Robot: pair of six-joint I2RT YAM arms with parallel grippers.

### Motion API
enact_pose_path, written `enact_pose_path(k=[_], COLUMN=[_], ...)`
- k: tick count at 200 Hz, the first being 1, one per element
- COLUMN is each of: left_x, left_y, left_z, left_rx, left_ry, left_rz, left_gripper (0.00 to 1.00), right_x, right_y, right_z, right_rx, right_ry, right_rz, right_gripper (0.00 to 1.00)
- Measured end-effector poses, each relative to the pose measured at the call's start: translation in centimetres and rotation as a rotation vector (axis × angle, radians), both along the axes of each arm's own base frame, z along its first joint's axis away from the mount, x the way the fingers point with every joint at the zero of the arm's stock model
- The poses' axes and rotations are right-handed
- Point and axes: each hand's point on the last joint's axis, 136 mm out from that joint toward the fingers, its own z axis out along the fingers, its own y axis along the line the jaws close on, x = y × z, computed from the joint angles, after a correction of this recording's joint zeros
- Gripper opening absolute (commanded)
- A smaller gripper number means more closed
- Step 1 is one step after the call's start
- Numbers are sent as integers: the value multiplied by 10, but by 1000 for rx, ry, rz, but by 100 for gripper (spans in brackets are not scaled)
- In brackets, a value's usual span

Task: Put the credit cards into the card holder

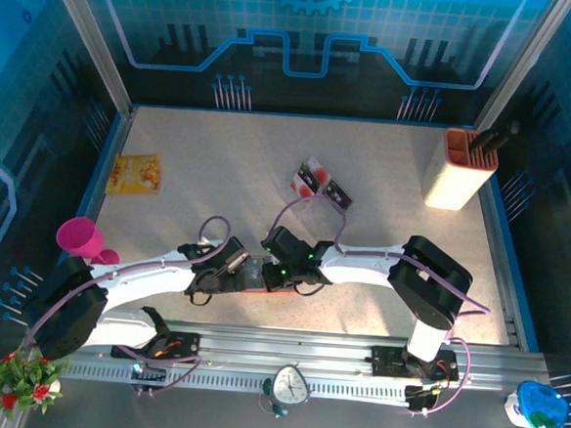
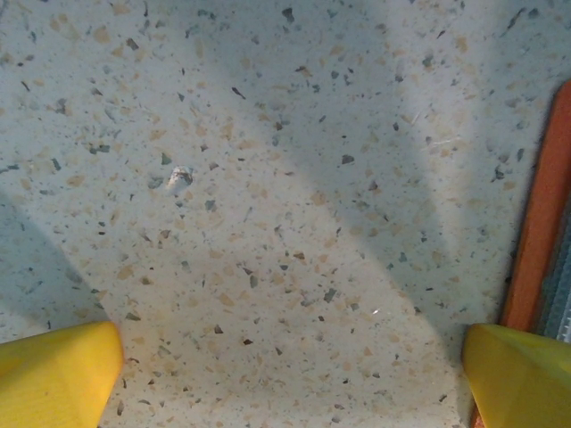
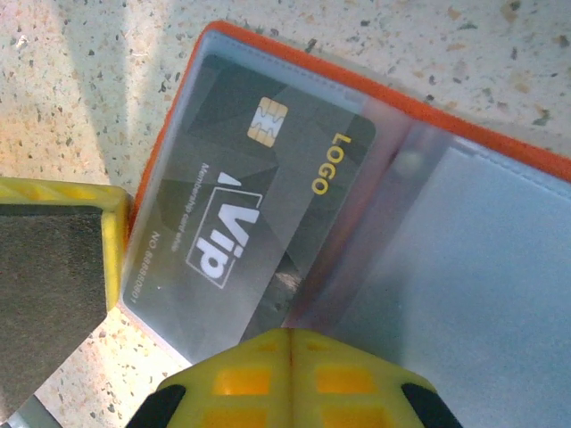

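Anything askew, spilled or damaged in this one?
Nothing is damaged or spilled. The wallet lies open with a black card tucked square inside it. Two loose cards lie farther up the table, slanted against each other, which looks unfinished rather than odd.

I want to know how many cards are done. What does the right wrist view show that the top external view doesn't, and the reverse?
The right wrist view adds detail: a black card with a gold chip, printed VIP and LOGO, lies under a clear pocket of the open card holder. The right gripper is shut at the card's near edge.

The top external view adds loose cards on the table beyond the arms, and the cream-and-orange container.

Both show the card holder's orange edge and the right gripper.
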Motion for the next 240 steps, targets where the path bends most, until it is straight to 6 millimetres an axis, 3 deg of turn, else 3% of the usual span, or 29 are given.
enact_pose_path(k=[81, 144, 240], left_x=[0, 11, 16], left_y=[0, 11, 17], left_z=[2, 30, 6], left_rx=[4, -29, 46], left_ry=[2, -97, -8], left_rz=[1, 50, 39], left_gripper=[99, 99, 99], right_x=[2, 4, 5], right_y=[2, 0, 6], right_z=[1, 10, 10], right_rx=[-9, -15, -15], right_ry=[0, -20, -21], right_rz=[-1, -3, 6], right_gripper=[0, 0, 0])
